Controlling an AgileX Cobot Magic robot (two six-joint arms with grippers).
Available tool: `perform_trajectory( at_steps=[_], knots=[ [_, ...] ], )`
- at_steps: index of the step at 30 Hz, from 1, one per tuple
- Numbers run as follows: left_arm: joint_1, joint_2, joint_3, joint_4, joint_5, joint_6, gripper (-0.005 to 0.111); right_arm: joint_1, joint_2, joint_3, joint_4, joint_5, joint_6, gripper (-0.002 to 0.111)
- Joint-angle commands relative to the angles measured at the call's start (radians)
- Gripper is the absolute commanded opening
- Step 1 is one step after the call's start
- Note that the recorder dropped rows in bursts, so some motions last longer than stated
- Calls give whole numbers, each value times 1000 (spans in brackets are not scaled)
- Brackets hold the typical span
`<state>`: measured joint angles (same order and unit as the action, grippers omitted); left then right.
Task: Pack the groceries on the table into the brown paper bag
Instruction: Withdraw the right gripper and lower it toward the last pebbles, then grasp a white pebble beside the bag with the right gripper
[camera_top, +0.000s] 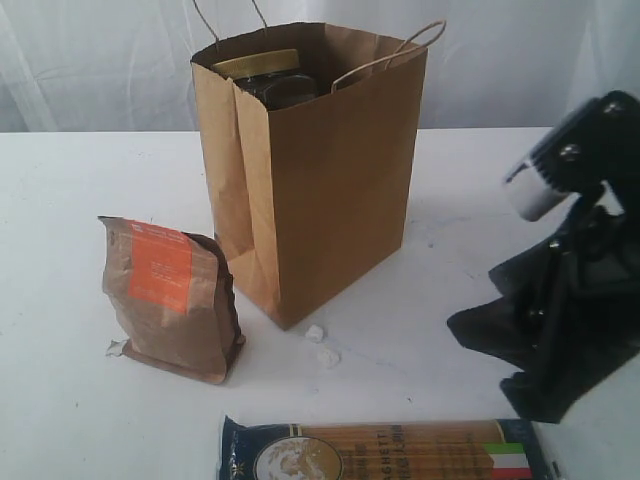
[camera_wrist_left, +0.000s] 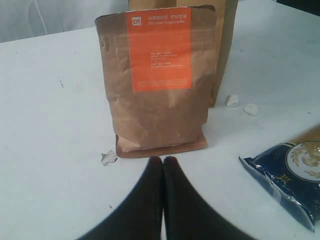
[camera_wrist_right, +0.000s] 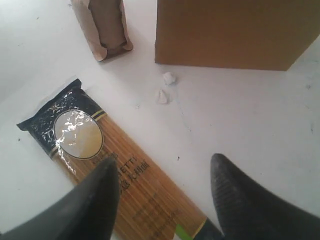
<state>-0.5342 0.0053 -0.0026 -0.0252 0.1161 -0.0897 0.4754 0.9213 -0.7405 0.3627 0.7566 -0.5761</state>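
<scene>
Left jaws together, empty, by the bottom edge of the pouch; right jaws apart, empty, over spaghetti pack and bare desk.

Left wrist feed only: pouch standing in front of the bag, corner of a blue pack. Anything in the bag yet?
Observer: Yes. The exterior view shows a gold-lidded jar sitting high in the mouth of the brown paper bag.
Operator: Right gripper?
Observer: The right gripper is open above the spaghetti pack, not closed on it.
Operator: How does that pack lie?
Observer: Flat on the table, lengthwise along the near edge of the exterior view, with its flag-printed end below the right arm.
</scene>
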Motion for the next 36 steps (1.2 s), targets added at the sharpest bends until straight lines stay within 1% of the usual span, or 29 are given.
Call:
perform_trajectory(
  at_steps=[1, 7, 14, 20, 28, 36],
  knots=[
    [5, -5, 3, -5, 1, 0, 0, 49, 118, 9, 18, -98, -27, 52],
    [5, -5, 3, -5, 1, 0, 0, 106, 286, 9, 14, -220, -32, 52],
    [5, -5, 3, -5, 1, 0, 0, 146, 487, -13, 7, -287, -32, 52],
    [5, -5, 3, -5, 1, 0, 0, 146, 629, -93, 7, -276, -10, 52],
    [5, -5, 3, -5, 1, 0, 0, 146, 773, -246, 6, -146, 0, 52],
    [5, -5, 3, -5, 1, 0, 0, 146, 871, -330, -1, -133, 0, 52]
  ],
)
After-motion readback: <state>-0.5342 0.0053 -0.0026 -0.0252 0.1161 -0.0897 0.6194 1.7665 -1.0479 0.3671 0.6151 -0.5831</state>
